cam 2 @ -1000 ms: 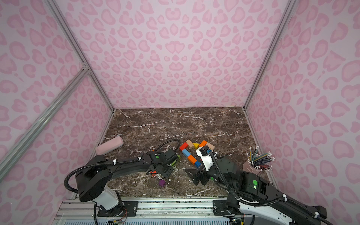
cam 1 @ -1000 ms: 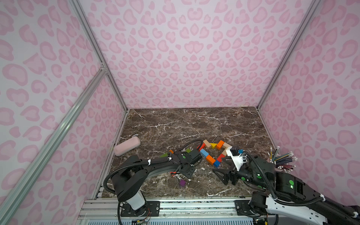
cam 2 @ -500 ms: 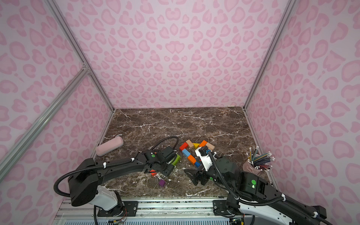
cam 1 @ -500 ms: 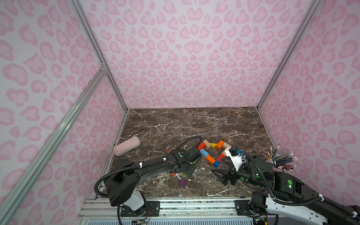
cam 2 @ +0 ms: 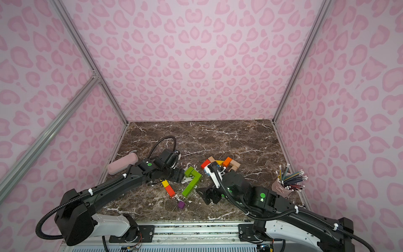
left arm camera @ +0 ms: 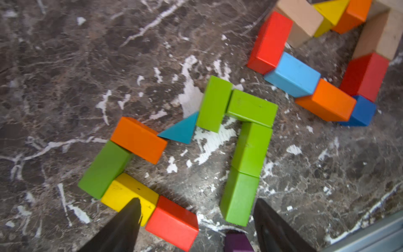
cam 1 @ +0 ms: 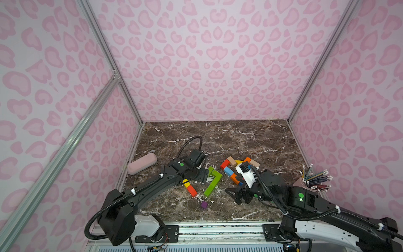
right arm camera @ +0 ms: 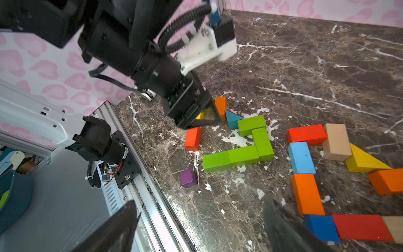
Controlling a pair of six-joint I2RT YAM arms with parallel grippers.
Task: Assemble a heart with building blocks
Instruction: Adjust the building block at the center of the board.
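Hidden under the left arm [cam 1: 152,187] in both top views: orange wooden brick [left arm camera: 139,139], teal wedge [left arm camera: 181,131]. Painted wooden building blocks [cam 1: 212,184] laid in two angular outlines near the front edge of the table [cam 1: 239,139]. Spread wide, empty: left jaws, right jaws.

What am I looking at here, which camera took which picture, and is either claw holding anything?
Two black robot arms stand at the near edge of a marble table walled in pink; each ends in a two-fingered claw. Two pictures come from a paired camera overhead, the other two from cameras on the wrists. The left gripper hangs open over an unfinished outline of green bricks, with orange, yellow and red ones; a purple cube lies apart. The right gripper is open too, near a second outline containing a light blue brick. Neither holds anything. A pink pouch and a cup of pencils sit aside.
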